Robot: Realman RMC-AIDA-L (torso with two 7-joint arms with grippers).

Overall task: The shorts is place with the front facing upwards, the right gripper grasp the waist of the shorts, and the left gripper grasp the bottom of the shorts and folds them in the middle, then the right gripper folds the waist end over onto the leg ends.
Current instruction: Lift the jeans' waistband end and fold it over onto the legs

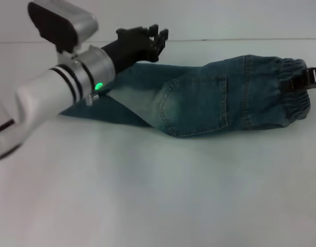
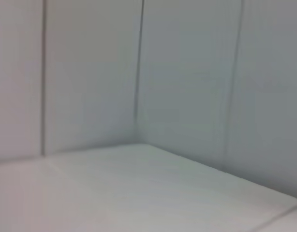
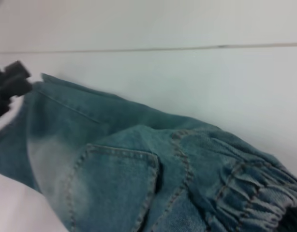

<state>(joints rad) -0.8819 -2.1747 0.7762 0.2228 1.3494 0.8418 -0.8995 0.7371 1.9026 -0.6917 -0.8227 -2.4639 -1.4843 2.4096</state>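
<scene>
Head view shows the left gripper [image 1: 157,41] above the far leg side of the shorts [image 1: 199,98], its fingers apart and holding nothing. At the other end the right gripper [image 1: 302,82] sits at the waist [image 1: 294,87], gripping the band. The shorts lie folded lengthwise on the white counter [image 1: 158,190], back pocket [image 1: 202,103] facing up.

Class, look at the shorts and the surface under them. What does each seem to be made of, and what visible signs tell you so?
The shorts look like blue denim, washed pale in patches: stitched seams, a sewn patch pocket, and a gathered, apparently elastic waistband.
The table seems a smooth, matte white hard surface, perhaps laminate; the exact material cannot be told.
</scene>
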